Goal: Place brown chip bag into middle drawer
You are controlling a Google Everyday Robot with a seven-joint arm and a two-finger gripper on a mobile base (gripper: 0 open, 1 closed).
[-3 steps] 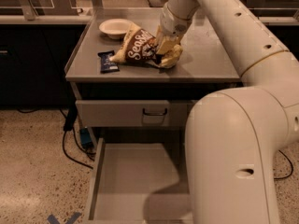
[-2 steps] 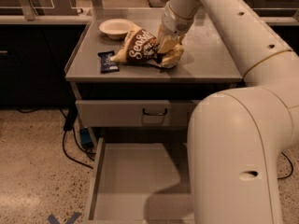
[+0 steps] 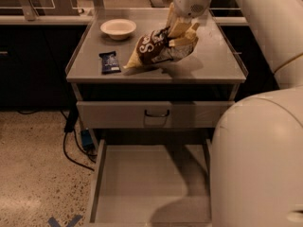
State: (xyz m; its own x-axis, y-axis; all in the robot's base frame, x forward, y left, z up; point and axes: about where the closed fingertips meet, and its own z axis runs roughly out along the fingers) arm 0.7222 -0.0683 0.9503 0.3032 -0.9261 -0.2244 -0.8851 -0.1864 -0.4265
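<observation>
The gripper (image 3: 182, 35) hangs over the right half of the desk (image 3: 215, 65), its two cream fingers (image 3: 177, 27) closed on the right, upper end of the bag (image 3: 154, 48). The bag is crinkled brown and cream foil with white script. It tilts in the grip, with the held end high and the pointed left end sloping down toward the desk top; whether that tip touches the surface cannot be told. A dark shadow lies on the desk under and just right of the bag. The arm (image 3: 258, 18) comes in from the upper right, and the robot's bulky white body (image 3: 258, 160) fills the lower right of the view. A pale bowl (image 3: 118, 28) stands upright at the back left of the desk, well apart from the bag. A dark-blue wrapper (image 3: 110, 61) lies flat near the front left edge, just left of the bag's low tip and not touching it. Below the desk top is a closed drawer front (image 3: 118, 115) with a small black loop handle (image 3: 156, 113). Under that, the drawer (image 3: 142, 183) is pulled out toward the camera, showing its flat grey floor and low side walls, with the robot's shadow across its right part. Black cables (image 3: 71, 143) trail on the speckled floor (image 3: 33, 174) to the left of the cabinet, and a blue tape mark (image 3: 64, 220) sits at the bottom edge.
</observation>
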